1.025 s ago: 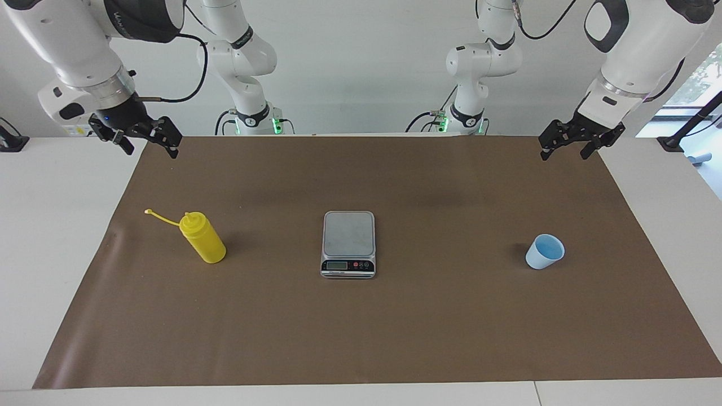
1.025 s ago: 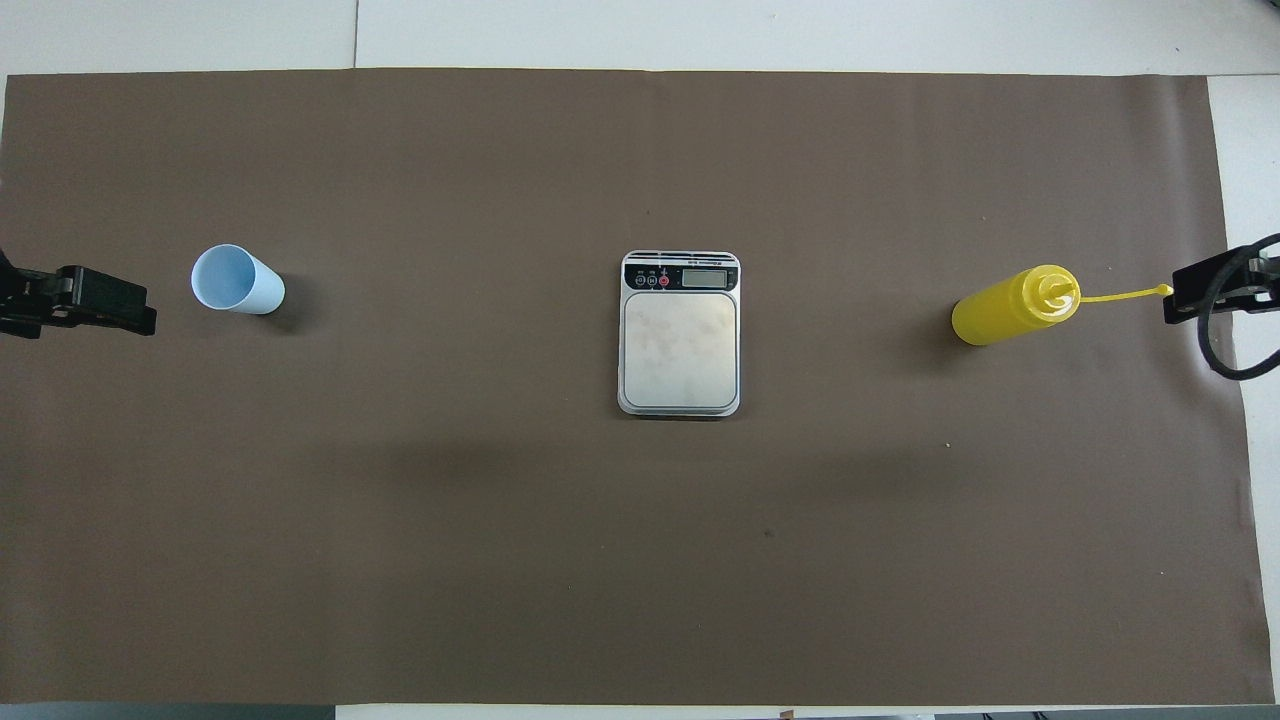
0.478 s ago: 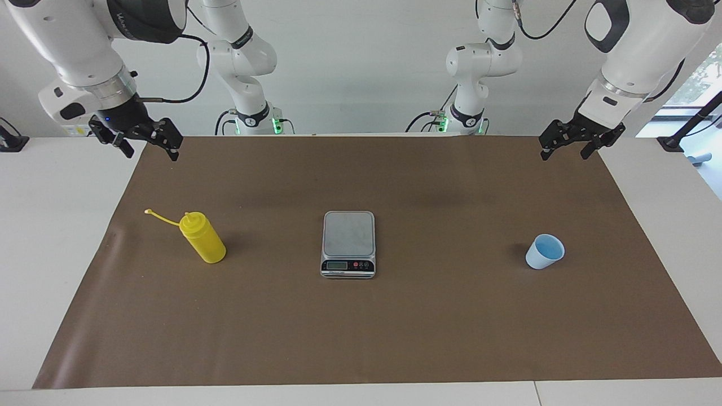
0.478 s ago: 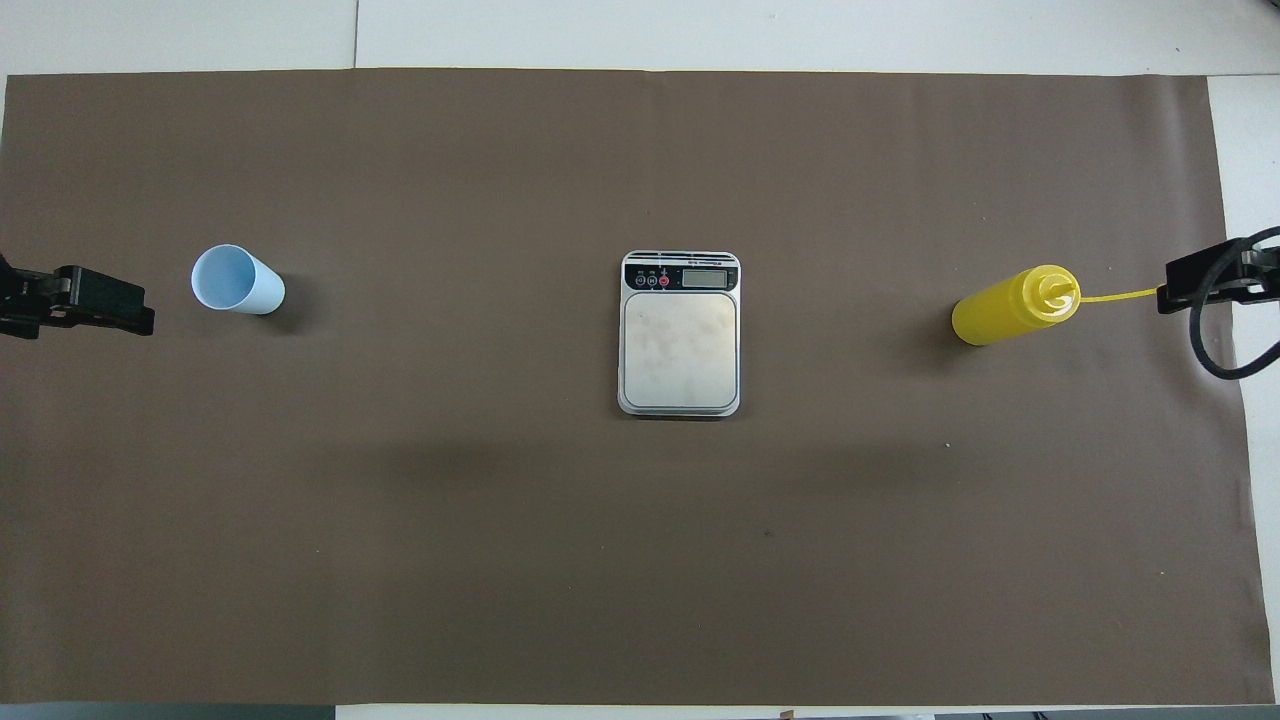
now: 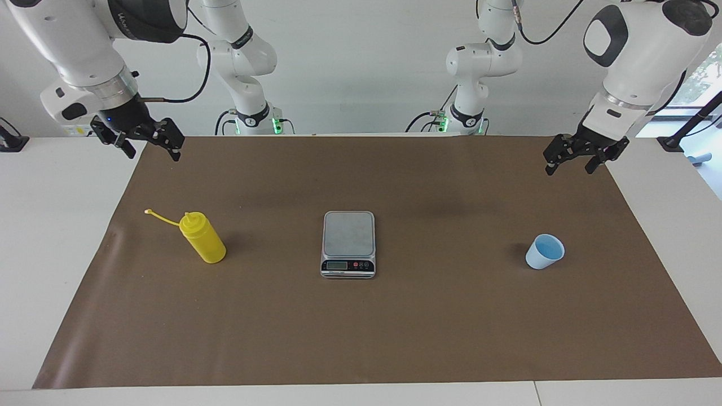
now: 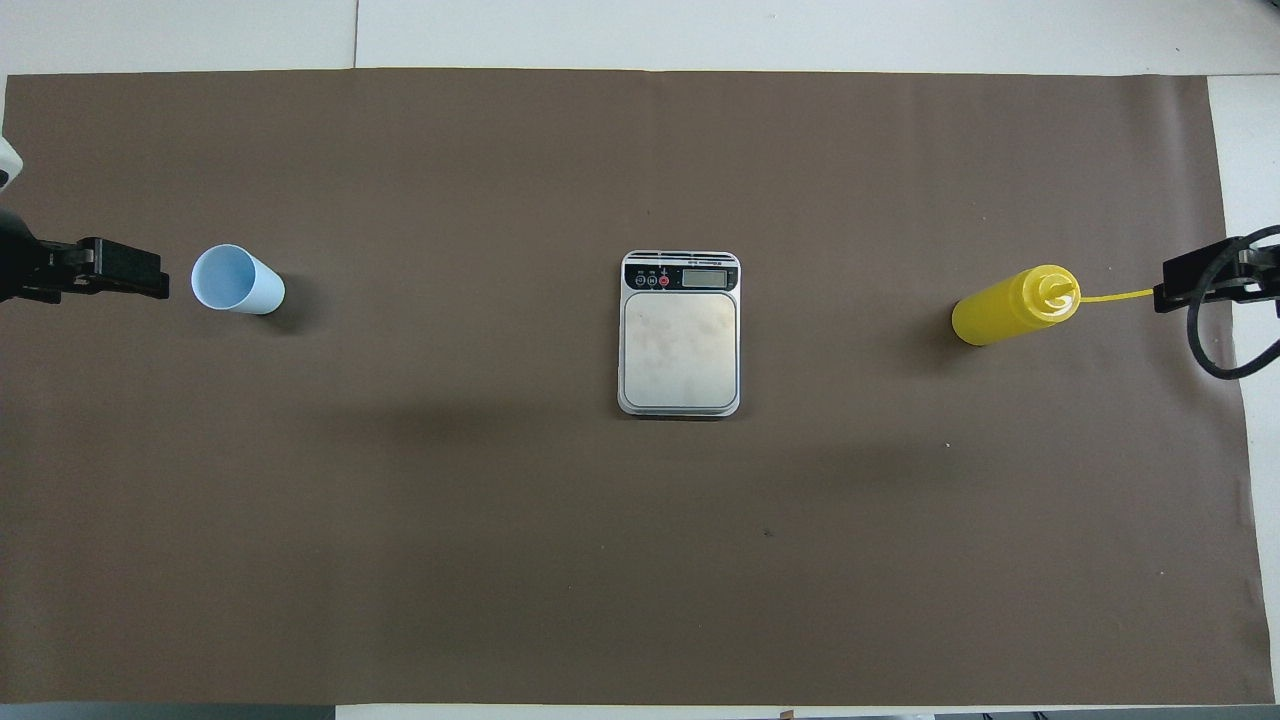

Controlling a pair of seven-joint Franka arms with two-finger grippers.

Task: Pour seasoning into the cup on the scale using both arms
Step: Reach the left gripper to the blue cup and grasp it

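The left gripper (image 5: 571, 160) hangs with fingers spread over the brown mat (image 5: 395, 332) toward the left arm's end from the silver-grey rectangular scale (image 5: 348, 243), above the upright small light-blue tapered cup (image 5: 545, 251). The right gripper (image 5: 151, 144), fingers also spread, hangs toward the right arm's end, near the upright yellow plastic squeeze bottle (image 5: 202, 237).

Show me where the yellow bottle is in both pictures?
Facing view: the yellow squeeze bottle stands at the picture's left, toward the right arm's end of the brown mat.
Overhead view: the same bottle sits at the picture's right.
Shared landmark: the kitchen scale stands mid-mat in both, between the bottle and the light-blue cup.
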